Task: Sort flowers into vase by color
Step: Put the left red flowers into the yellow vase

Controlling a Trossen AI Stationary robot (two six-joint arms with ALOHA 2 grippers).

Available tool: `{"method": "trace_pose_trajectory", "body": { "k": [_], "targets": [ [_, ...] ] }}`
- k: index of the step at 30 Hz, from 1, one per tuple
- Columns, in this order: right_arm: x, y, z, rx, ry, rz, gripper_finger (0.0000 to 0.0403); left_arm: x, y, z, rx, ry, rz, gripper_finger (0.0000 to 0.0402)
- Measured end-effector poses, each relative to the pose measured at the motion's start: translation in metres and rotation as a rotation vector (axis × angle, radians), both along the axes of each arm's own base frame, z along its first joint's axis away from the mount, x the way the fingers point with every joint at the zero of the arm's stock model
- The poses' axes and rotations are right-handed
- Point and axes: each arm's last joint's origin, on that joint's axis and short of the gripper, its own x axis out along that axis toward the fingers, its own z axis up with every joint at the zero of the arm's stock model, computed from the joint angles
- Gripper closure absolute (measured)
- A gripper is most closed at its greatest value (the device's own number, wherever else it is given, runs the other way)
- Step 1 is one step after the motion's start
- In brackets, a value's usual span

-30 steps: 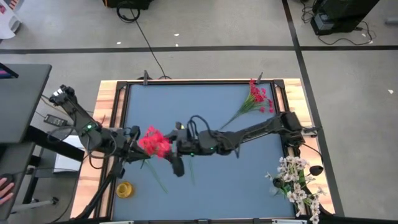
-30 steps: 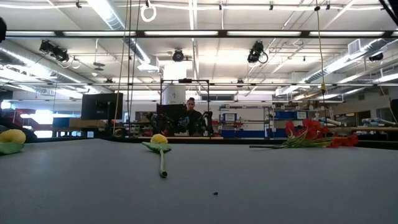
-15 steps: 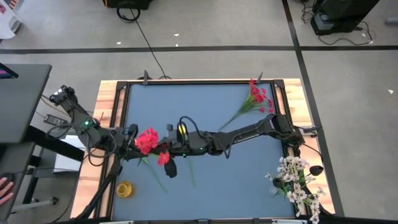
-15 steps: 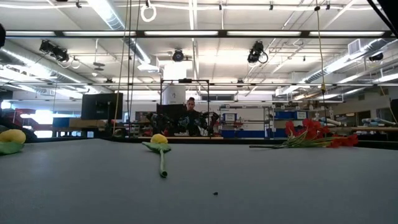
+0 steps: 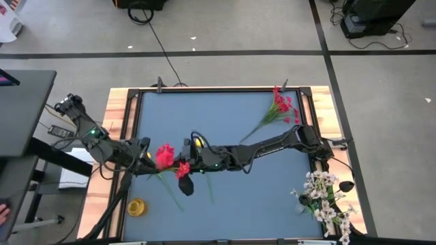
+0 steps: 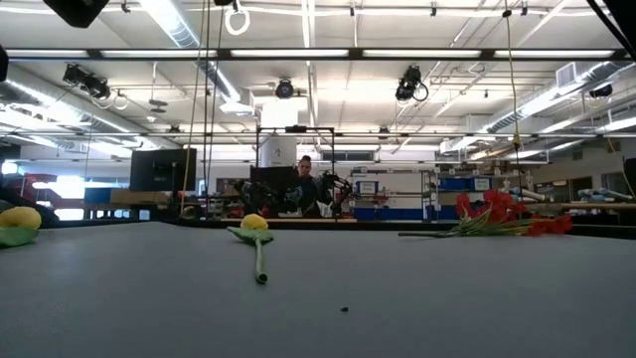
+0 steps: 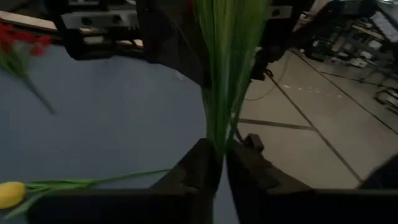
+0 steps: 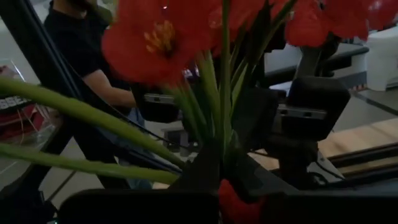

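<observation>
red flower bunch [image 5: 165, 156] mid-left of high view, above desk [image 5: 231, 129] | right tool [image 5: 182, 165] clamped on its stalks | left tool [image 5: 147, 158] pinching same stalks, grip looks slack | risk: bunch slips or twists if one lets go early

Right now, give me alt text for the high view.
Both dark pincers meet over the blue table's left-centre, left pincer and right pincer gripping one red artificial flower bunch. Another red spray lies at the far right; white blossoms stand at the near right.
</observation>
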Motion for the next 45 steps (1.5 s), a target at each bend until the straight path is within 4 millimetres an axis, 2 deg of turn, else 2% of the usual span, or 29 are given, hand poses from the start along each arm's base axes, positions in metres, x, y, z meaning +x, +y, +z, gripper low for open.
{"method": "trace_pose_trajectory", "body": {
  "k": [7,10,13,19,24,27,31,36,41,45],
  "targets": [
    [0.001,-0.002,0.001,0.001,-0.006,0.003,0.0396,0.000,0.000,-0.002,-0.002,0.021,0.002,0.0229],
    [0.000,-0.002,0.001,0.001,-0.001,0.022,0.0396,0.000,0.000,-0.001,-0.014,0.014,0.003,0.0209],
    [0.000,-0.001,0.000,0.000,0.006,0.038,0.0396,0.000,0.001,-0.001,-0.016,0.012,0.019,0.0207],
    [0.000,-0.002,-0.001,0.002,0.012,0.049,0.0396,0.003,0.002,0.001,-0.034,-0.002,0.054,0.0229],
    [0.000,-0.002,-0.001,0.002,0.014,0.049,0.0396,0.008,0.000,0.000,-0.023,0.005,0.064,0.0264],
    [0.000,-0.002,-0.002,0.001,0.022,0.049,0.0396,0.011,-0.003,-0.002,-0.007,0.010,0.062,0.0301],
    [0.000,-0.003,-0.002,0.024,0.029,0.047,0.0393,0.011,-0.004,-0.003,0.022,0.009,0.030,0.0378],
    [0.001,-0.010,-0.004,0.121,0.065,0.031,0.0325,0.003,-0.004,0.001,0.050,-0.031,-0.021,0.0393],
    [0.001,-0.011,-0.003,0.152,0.049,-0.003,0.0252,-0.016,-0.014,0.004,0.123,-0.095,-0.206,0.0396],
    [-0.001,-0.014,0.004,0.162,0.021,-0.099,0.0227,-0.030,-0.025,-0.006,0.136,-0.142,-0.348,0.0397]
  ]
}}
